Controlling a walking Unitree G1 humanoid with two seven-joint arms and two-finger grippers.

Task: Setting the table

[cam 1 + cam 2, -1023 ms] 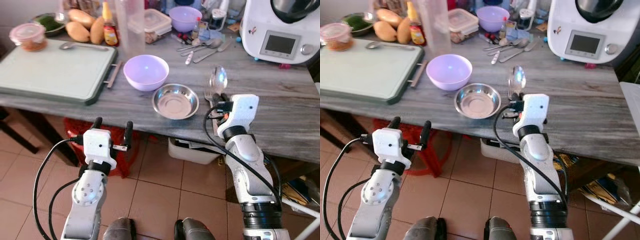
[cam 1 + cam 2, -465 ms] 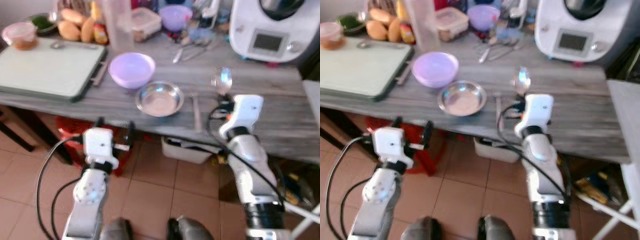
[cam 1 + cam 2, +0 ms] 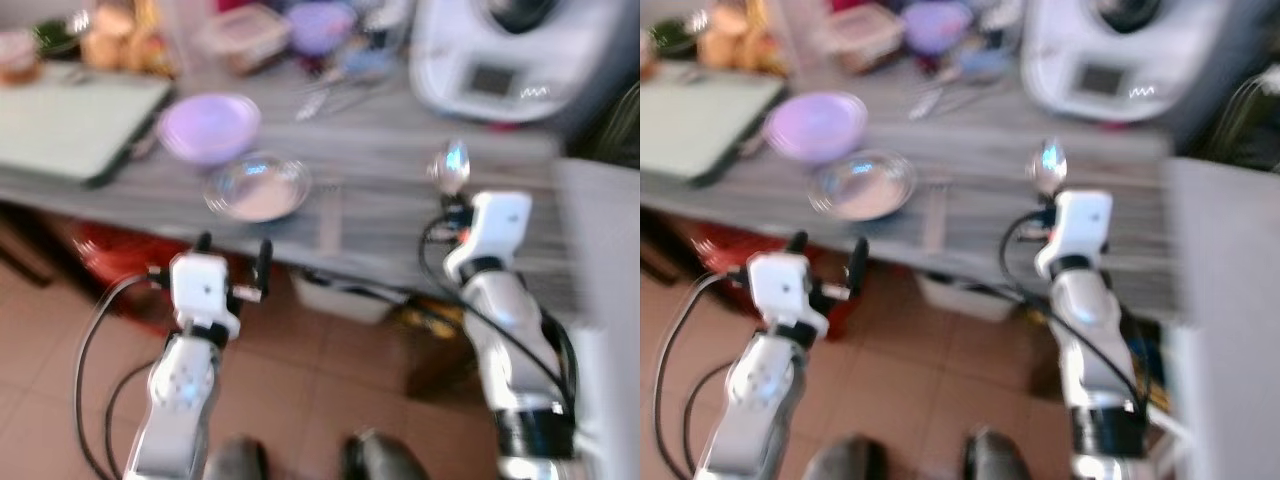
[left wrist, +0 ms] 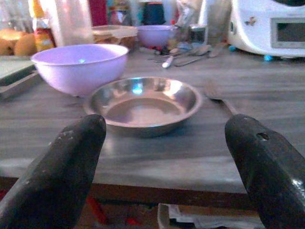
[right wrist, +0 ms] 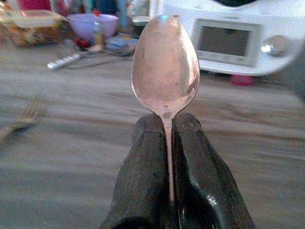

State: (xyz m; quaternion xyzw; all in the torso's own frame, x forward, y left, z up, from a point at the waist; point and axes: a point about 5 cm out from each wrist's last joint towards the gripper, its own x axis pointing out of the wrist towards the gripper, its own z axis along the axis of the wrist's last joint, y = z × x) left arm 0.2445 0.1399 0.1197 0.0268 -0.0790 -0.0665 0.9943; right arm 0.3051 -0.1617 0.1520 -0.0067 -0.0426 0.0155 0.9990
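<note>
Grey wood-grain counter point(image 3: 400, 190) seen from above and in front, with terracotta floor tiles point(image 3: 330, 370) below its near edge; the head views are blurred. The right hand point(image 5: 169, 143) has its two black fingers pressed together on the handle of a metal spoon point(image 5: 165, 67), which stands upright with its bowl uppermost, above the counter's near edge and in front of a white kitchen appliance with a display panel point(image 3: 500, 55). The left hand point(image 3: 233, 262) hangs below and in front of the counter edge with its fingers point(image 4: 71, 162) spread wide apart, holding nothing. Between those fingers, in the left wrist view, a shallow steel dish point(image 4: 143, 102) rests on the counter; a lilac bowl point(image 4: 78, 64) sits just beside it, and a fork point(image 4: 219, 95) lies on the dish's other side, near it. Further back are loose cutlery point(image 4: 183, 55), a second lilac bowl point(image 4: 157, 34), a lidded plastic food container point(image 4: 112, 34) and a sauce bottle point(image 4: 42, 33). A pale green cutting board point(image 3: 70, 115) occupies the counter's left end.
</note>
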